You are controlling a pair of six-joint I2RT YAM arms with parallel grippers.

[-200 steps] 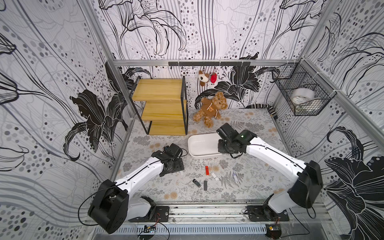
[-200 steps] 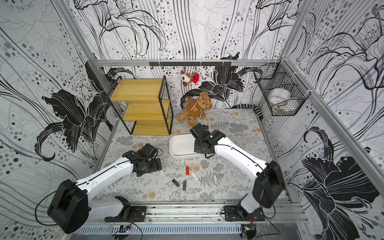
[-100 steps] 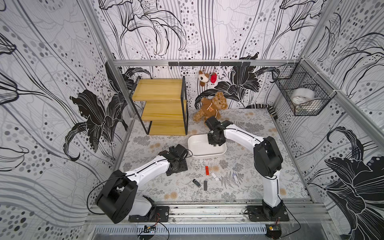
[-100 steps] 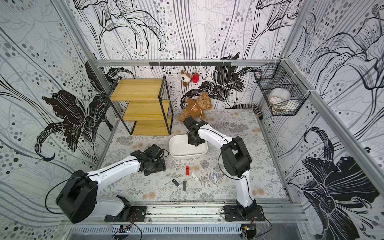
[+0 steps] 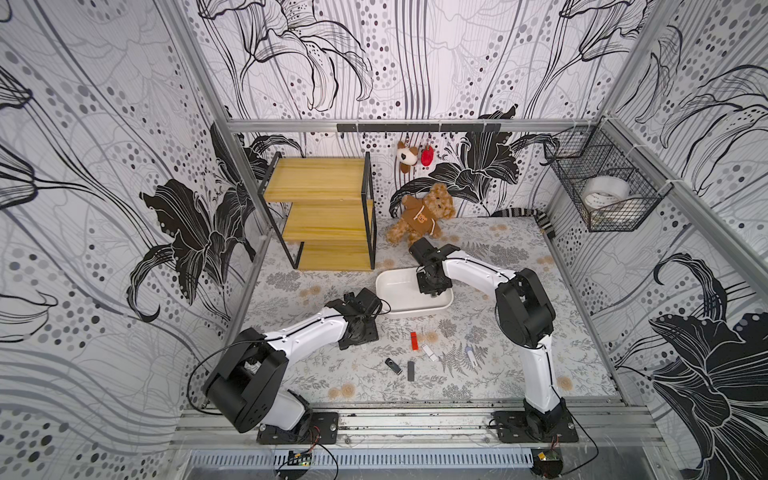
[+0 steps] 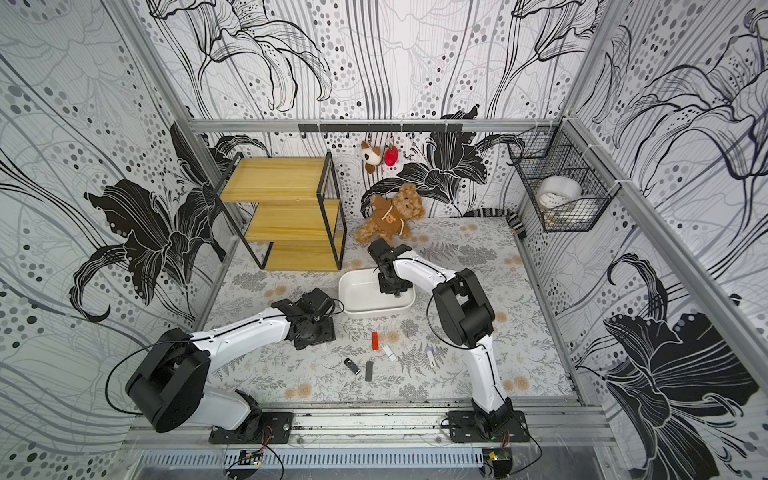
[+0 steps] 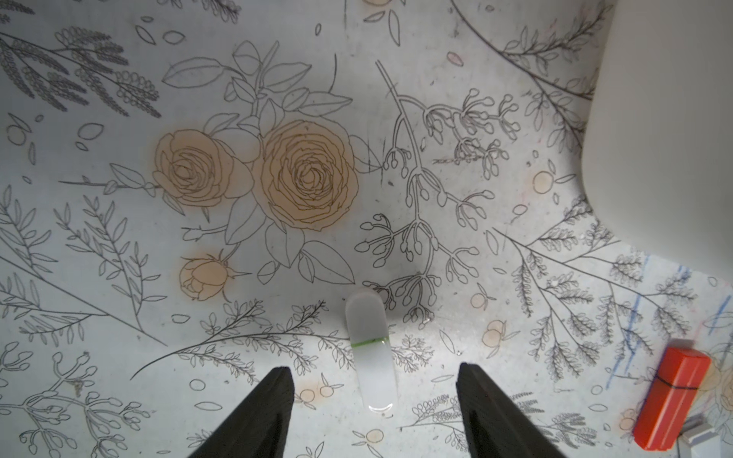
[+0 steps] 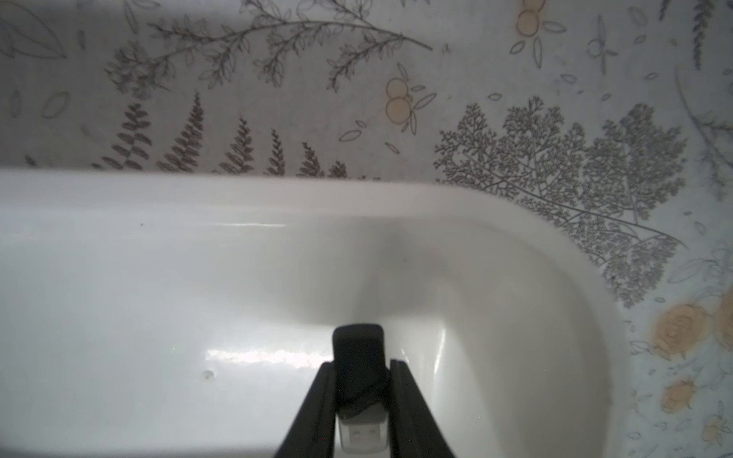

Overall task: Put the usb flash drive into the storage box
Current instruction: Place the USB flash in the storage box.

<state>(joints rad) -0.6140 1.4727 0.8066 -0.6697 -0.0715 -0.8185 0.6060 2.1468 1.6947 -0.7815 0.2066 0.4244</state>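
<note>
The storage box [image 5: 388,291] [image 6: 353,297], a shallow white tray, sits mid-table. My right gripper [image 5: 433,286] [image 6: 397,286] hangs over the box's right end. In the right wrist view this gripper [image 8: 361,363] is shut on a black usb flash drive [image 8: 359,349] with a silver plug, just above the box floor [image 8: 158,317]. My left gripper [image 5: 360,337] [image 7: 375,370] is low over the mat, in front of the box's left corner, and open. A frosted white drive with a green band [image 7: 369,349] lies untouched between its fingers.
Several more drives lie on the mat in front of the box: red [image 5: 414,340] [image 7: 670,396], white [image 5: 429,352], black [image 5: 393,365], dark grey [image 5: 411,370]. A wooden shelf [image 5: 324,208] and teddy bear [image 5: 424,212] stand behind. A wire basket [image 5: 602,195] hangs on the right wall.
The right arm has folded its elbow inward while its gripper shifted left along the box. The left gripper has edged right and toward the front, closer to the loose drives.
</note>
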